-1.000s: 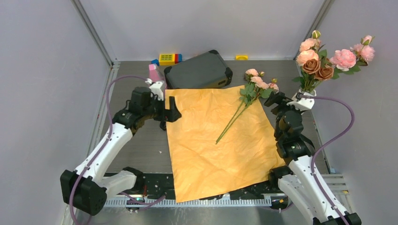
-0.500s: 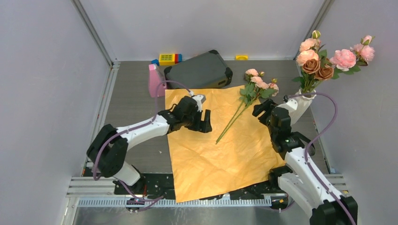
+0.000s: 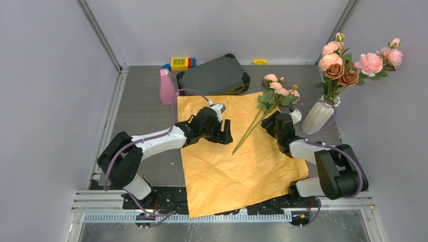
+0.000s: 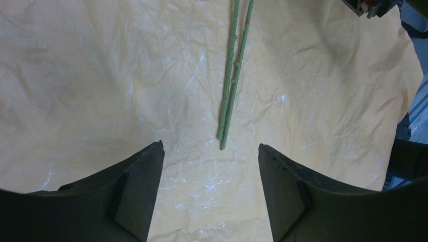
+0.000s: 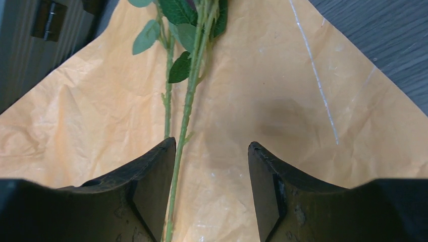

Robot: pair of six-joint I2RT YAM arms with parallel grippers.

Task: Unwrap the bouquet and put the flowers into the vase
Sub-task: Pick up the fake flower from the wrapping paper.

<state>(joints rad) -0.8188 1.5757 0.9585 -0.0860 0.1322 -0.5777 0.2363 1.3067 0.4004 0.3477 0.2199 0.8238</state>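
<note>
The flowers (image 3: 272,96) lie on the paper (image 3: 227,171), left of the vase (image 3: 317,117). Expect light weight, thin springy stems (image 4: 227,101) and easily crushed blooms. Grip the stems mid-length, below the leaves. Left gripper (image 4: 211,151) and right gripper (image 5: 212,146): jaws apart, empty.

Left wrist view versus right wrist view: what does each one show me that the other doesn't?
Only the left wrist view shows the bottom ends of the stems, lying just ahead of the open left gripper. Only the right wrist view shows leaves, bare table and the open right gripper. Both show two thin green stems on creased orange paper, with nothing gripped.
</note>
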